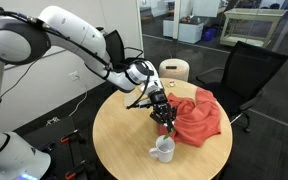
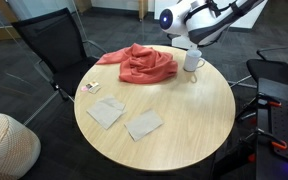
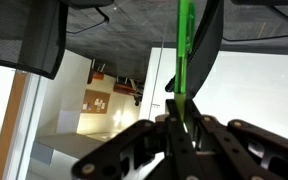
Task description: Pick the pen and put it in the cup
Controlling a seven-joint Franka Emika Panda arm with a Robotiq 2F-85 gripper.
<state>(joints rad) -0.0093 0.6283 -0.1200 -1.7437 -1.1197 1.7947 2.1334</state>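
My gripper point(image 3: 182, 112) is shut on the pen point(image 3: 184, 45), a slim yellow-green stick that rises straight up between the jaws in the wrist view. In an exterior view the gripper point(image 1: 165, 120) hangs above the round table, a little above and behind the white mug point(image 1: 164, 150). In the other exterior view the gripper point(image 2: 187, 40) is just above the mug point(image 2: 193, 60), which stands upright near the table's far edge. The pen is too small to make out in that view.
A crumpled red cloth point(image 1: 199, 118) point(image 2: 139, 65) lies beside the mug. Two grey paper pads point(image 2: 106, 113) point(image 2: 143, 124) and a small card point(image 2: 90, 88) lie on the wooden table point(image 2: 184, 120). A large white cylinder with a tan top point(image 1: 174, 70) and black chairs point(image 1: 249, 70) point(image 2: 54, 45) stand around it.
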